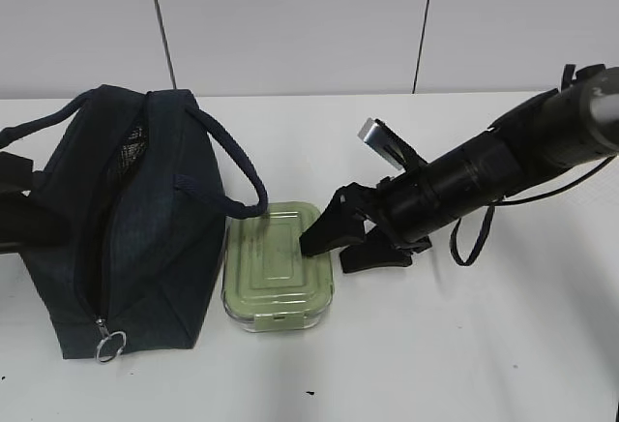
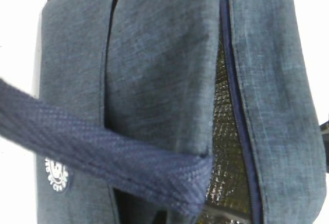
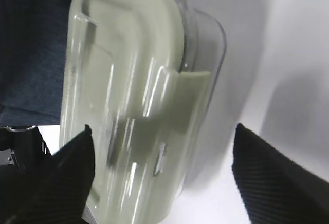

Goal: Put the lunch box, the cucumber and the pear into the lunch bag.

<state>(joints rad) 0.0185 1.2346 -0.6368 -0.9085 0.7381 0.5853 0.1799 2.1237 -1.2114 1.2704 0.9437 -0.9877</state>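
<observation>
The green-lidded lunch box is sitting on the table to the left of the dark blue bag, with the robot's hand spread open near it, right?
Not quite. The lunch box sits to the right of the bag, not the left, as the exterior view shows. The rest holds: it rests on the table, with the right hand spread open near it.

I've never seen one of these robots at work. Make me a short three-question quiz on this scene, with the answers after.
1. True or false: the lunch box is already inside the lunch bag.
2. The right gripper is: A) open beside the lunch box, B) shut on the bag's handle, C) shut on the zipper ring.
3. Fill in: the metal ring pull hangs at the bag's ____ end, toward the camera.

Key
1. False: it stands on the table beside the bag, under one strap handle.
2. A: the right wrist view shows its fingertips spread on both sides of the lid.
3. Near.
</observation>
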